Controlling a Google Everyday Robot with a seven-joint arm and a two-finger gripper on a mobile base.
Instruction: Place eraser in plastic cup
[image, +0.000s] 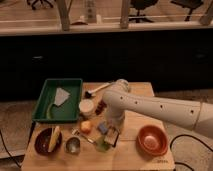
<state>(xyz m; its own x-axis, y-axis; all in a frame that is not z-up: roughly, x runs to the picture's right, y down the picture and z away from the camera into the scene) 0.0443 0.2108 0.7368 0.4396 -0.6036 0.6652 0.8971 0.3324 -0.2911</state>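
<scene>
While your white arm (150, 107) reaches in from the right, the gripper (108, 132) sits low over the middle of the wooden table (142, 91), jaws closed, just right of the small blue-grey eraser (102, 128). The pale-green plastic cup (102, 145) stands just near of the eraser; whether they touch, you can't tell. An orange ball (86, 126) sits just left of the eraser, with a metal cup (73, 145) near-left. An orange bowl (151, 140) is off right, and a green tray (50, 116) far-left.
</scene>
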